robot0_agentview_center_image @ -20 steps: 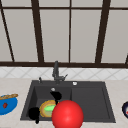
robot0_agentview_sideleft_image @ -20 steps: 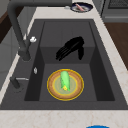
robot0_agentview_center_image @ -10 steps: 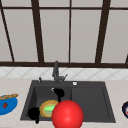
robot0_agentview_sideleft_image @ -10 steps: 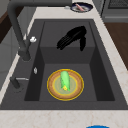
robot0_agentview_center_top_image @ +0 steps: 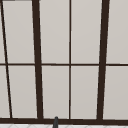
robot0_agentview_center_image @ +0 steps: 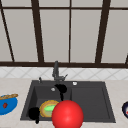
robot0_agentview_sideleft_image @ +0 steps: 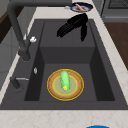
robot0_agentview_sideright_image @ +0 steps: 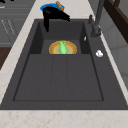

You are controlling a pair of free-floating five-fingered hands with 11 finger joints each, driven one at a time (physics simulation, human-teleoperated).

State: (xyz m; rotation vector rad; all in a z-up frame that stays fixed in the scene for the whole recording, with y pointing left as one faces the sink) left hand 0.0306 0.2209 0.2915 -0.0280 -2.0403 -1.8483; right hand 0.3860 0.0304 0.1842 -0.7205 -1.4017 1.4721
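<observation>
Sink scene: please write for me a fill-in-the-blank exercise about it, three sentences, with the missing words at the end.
1. The green vegetable in the basin lies on a round ___.
2. The bowl on the counter, left of the sink, is ___ in colour.
3. The faucet stands behind the sink, in front of a large ___.

Missing words: plate; blue; window

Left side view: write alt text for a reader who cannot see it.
A black hand hovers with straight fingers over the far part of a dark sink. Nearer, in the basin, a yellow-rimmed plate holds a green vegetable; a dark faucet stands at the left.
</observation>
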